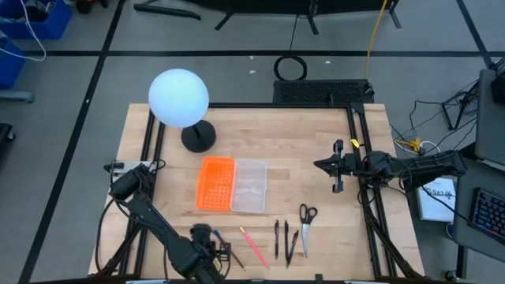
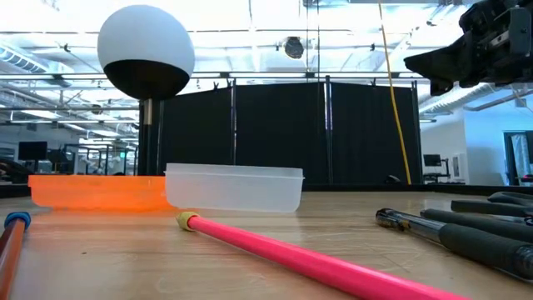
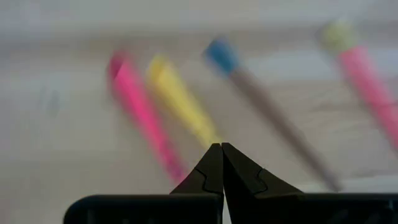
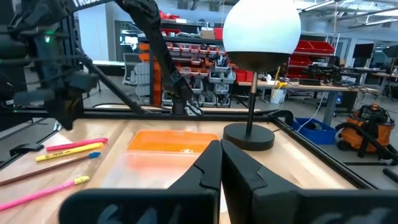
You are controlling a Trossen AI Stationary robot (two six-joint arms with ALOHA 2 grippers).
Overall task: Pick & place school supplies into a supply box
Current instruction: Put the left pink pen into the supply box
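Observation:
My left gripper (image 3: pixel 221 149) is shut near the table's near edge (image 1: pixel 211 246). It hangs over a pink marker (image 3: pixel 140 115), a yellow marker (image 3: pixel 180 99) and a brown pencil with a blue end (image 3: pixel 267 118), all lying flat. A pink pencil (image 1: pixel 254 246) (image 2: pixel 291 254), three dark pens (image 1: pixel 282 239) and black-handled scissors (image 1: pixel 306 221) lie to its right. The clear supply box (image 1: pixel 249 186) (image 2: pixel 235 187) sits at the table's middle, beside an orange tray (image 1: pixel 216 183). My right gripper (image 1: pixel 338 166) (image 4: pixel 221 149) is shut and waits in the air right of the box.
A lamp with a white globe (image 1: pixel 179 98) stands on a black base (image 1: pixel 198 138) just beyond the orange tray. Black frame rails run along the table's left and right sides (image 1: pixel 364 158). Bare wood lies between the box and the pens.

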